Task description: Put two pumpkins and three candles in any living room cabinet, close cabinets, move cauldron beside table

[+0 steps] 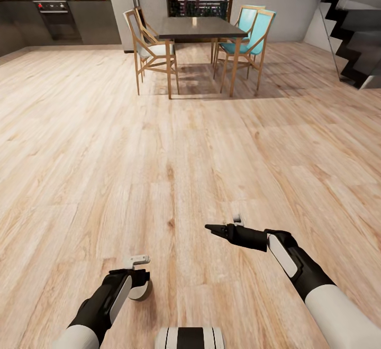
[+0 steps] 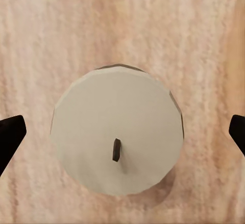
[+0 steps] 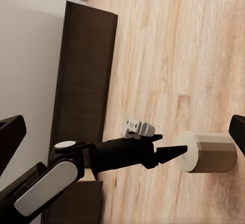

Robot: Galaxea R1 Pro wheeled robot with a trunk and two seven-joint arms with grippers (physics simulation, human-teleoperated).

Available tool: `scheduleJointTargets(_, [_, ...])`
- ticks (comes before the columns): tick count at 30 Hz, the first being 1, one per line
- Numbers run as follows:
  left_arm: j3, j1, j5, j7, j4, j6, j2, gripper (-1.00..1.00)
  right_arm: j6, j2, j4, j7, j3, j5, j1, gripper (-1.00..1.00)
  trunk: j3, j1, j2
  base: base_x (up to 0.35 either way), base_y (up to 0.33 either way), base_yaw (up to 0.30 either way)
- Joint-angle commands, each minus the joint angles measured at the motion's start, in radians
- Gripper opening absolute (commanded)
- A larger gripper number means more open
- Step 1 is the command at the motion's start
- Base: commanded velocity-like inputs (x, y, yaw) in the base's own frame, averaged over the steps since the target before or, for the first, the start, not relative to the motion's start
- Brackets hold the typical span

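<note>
A short candle (image 2: 117, 142) with a pale top, a dark wick and brownish sides stands upright on the wooden floor. My left gripper (image 1: 139, 280) hangs straight over this candle (image 1: 142, 291), open, its black fingertips (image 2: 10, 134) wide apart on either side and not touching it. The right wrist view shows the left gripper (image 3: 171, 151) pointing at the candle (image 3: 209, 152), with the long dark-brown cabinet (image 3: 84, 76) behind it against a pale wall. My right gripper (image 1: 212, 228) hovers open over bare floor to the right, holding nothing.
Far ahead stands a dark dining table (image 1: 196, 27) with wooden legs and several chairs. A grey kitchen counter with an oven (image 1: 55, 18) is at the back left, a staircase (image 1: 352, 31) at the back right. My base (image 1: 190, 337) shows at the bottom.
</note>
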Motion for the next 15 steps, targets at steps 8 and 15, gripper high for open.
scheduleJointTargets(8, [-0.002, 0.0, 0.01, 0.007, -0.001, -0.031, 0.0, 1.0, 0.005, -0.001, 0.0, -0.01, 0.003, -0.007, -0.001, 1.0, -0.024, 0.003, -0.002, 0.0, 0.0, 0.0])
scheduleJointTargets(15, [-0.002, 0.001, 0.01, 0.007, -0.001, -0.043, 0.0, 1.0, 0.004, -0.001, -0.001, -0.02, 0.003, -0.007, -0.001, 1.0, -0.024, 0.003, -0.002, 0.0, 0.0, 0.0])
